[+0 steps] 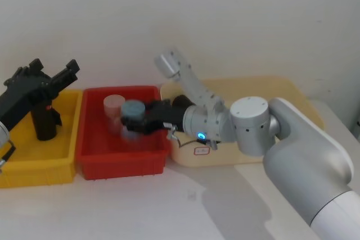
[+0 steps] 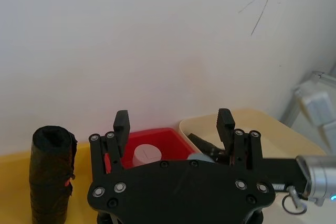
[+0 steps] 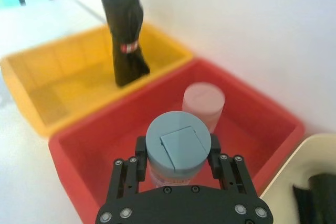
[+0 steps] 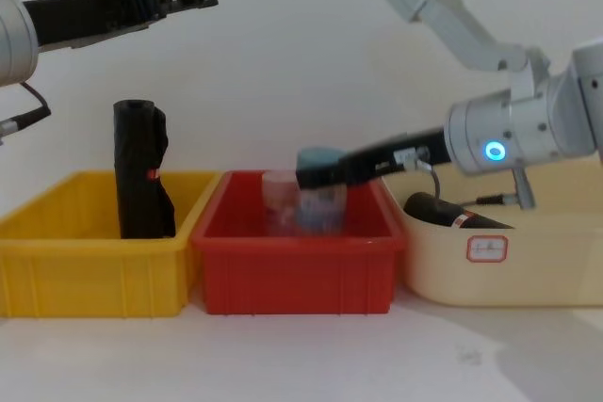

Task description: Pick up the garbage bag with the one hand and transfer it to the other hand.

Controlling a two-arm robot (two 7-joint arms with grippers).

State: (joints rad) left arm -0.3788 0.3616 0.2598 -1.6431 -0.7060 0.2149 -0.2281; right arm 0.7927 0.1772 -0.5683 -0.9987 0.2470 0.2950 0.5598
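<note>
The garbage bag [image 4: 459,213], a smooth black roll with a red-and-white label, lies in the cream tray [image 4: 528,275] on the right; its dark end [image 2: 202,144] also appears in the left wrist view. My left gripper [image 1: 55,66] hangs open and empty high above the yellow bin [image 1: 39,161], far from the bag; in the left wrist view its fingers [image 2: 174,121] are spread. My right gripper [image 3: 177,156], on the blue-ringed arm, reaches into the red bin [image 1: 121,158] and is shut on a blue-lidded jar [image 3: 177,142], left of the cream tray.
A rumpled black roll [image 4: 141,171] with a red dot stands upright in the yellow bin. A pink-lidded jar [image 3: 203,103] stands in the red bin just left of the blue-lidded one. The three bins sit side by side against a white wall.
</note>
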